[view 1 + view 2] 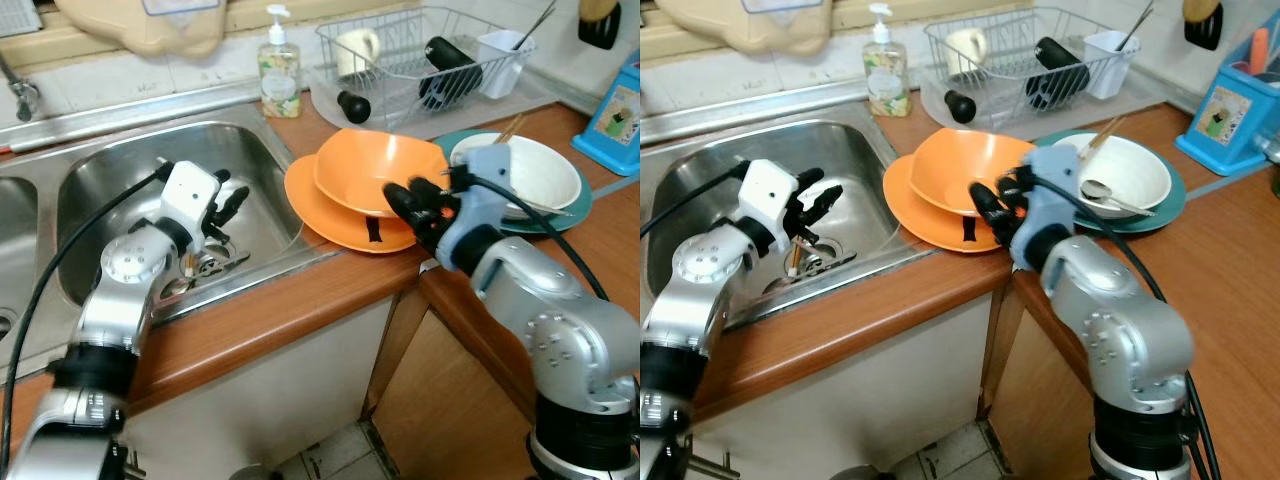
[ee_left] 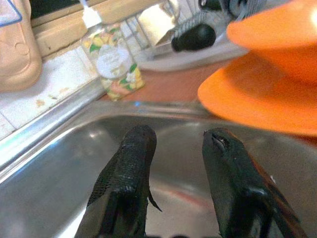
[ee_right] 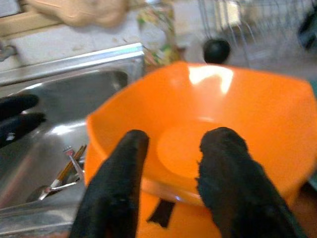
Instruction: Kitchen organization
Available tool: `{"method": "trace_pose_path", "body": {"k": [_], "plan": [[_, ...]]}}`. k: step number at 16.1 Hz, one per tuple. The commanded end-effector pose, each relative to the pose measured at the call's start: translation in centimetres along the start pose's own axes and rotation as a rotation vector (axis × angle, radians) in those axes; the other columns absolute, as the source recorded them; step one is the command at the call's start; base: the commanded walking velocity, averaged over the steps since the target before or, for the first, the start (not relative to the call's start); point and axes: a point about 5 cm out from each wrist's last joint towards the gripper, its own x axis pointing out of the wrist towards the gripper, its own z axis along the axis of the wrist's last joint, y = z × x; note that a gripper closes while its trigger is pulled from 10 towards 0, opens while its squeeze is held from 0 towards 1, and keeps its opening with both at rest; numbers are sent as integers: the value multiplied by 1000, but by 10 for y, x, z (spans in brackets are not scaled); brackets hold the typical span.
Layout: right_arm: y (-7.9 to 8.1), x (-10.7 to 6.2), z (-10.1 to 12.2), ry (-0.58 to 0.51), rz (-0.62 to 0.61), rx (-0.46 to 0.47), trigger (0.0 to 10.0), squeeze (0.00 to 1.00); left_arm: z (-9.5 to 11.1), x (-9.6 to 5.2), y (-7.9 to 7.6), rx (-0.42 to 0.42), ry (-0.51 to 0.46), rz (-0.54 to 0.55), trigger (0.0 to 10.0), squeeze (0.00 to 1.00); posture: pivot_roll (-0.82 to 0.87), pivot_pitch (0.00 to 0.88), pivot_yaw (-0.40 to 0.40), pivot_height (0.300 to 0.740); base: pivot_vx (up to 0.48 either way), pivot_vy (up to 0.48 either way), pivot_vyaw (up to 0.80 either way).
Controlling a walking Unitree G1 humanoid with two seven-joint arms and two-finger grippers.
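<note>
Right hand [image 1: 412,205]: spread, fingers apart, poised just at the near rim of the orange bowl [image 1: 375,170]; nothing pinched yet. Likely lined up to straddle the rim for a lift.
Left hand [image 1: 228,203]: spread, fingers parted, hanging inside the sink [image 1: 110,170] above the drain; holding nothing. Probably placed there to reach the utensils lying at the bottom.
Orange bowl: resting in the orange plate [image 1: 330,220], tilted a little, at the worktop [image 1: 280,310] edge just beside the sink. Stacked as used dishes waiting for the basin, by the look of it.
Black mark: a small dark strip on the plate's near rim, under the right hand; nature unclear.
White bowl [image 1: 540,170]: on a teal plate [image 1: 575,205], to the right of the orange pair, with a spoon and chopsticks laid across it; second stack of used ware.
Utensils in sink [image 1: 205,265]: a few pieces near the drain; exact number hard to tell.
Drying rack [image 1: 420,55]: at the back, holding a cream mug, a dark bottle-like item and a white cutlery cup; clean things set to drain.
Soap bottle [image 1: 279,70]: upright on the ledge between sink and rack, handy for washing.
Count: bowls two, plates two, soap bottles one, racks one, robot hands two.
Blue box [image 1: 615,115]: far right on the worktop, apart from the dishes.
</note>
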Motion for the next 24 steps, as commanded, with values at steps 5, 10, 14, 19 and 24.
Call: {"method": "trace_pose_path", "body": {"k": [5, 10, 14, 19, 24], "plan": [[-15, -8, 8, 44, -119, 131, 10000, 0, 14, -22, -26, -95, -37, -102, 10000, 984, -152, 0, 46, 740, 0, 0, 0], [-27, -7, 12, 49, -198, 256, 10000, 0, 22, -34, -48, -161, -72, -238, 10000, 0, -147, 0, 38, 740, 0, 0, 0], [-25, -1, 12, 77, -173, 373, 10000, 0, 24, -38, -54, -182, -61, -264, 10000, 0, -148, 0, 38, 740, 0, 0, 0], [-22, 15, 5, 136, -140, 447, 10000, 0, 23, -41, -60, -193, -40, -297, 10000, 0, -142, 0, 28, 740, 0, 0, 0], [-22, 26, -3, 174, -120, 502, 902, 0, 24, -42, -61, -191, -27, -298, 10000, 0, -133, 0, 12, 740, 0, 0, 0]]}}
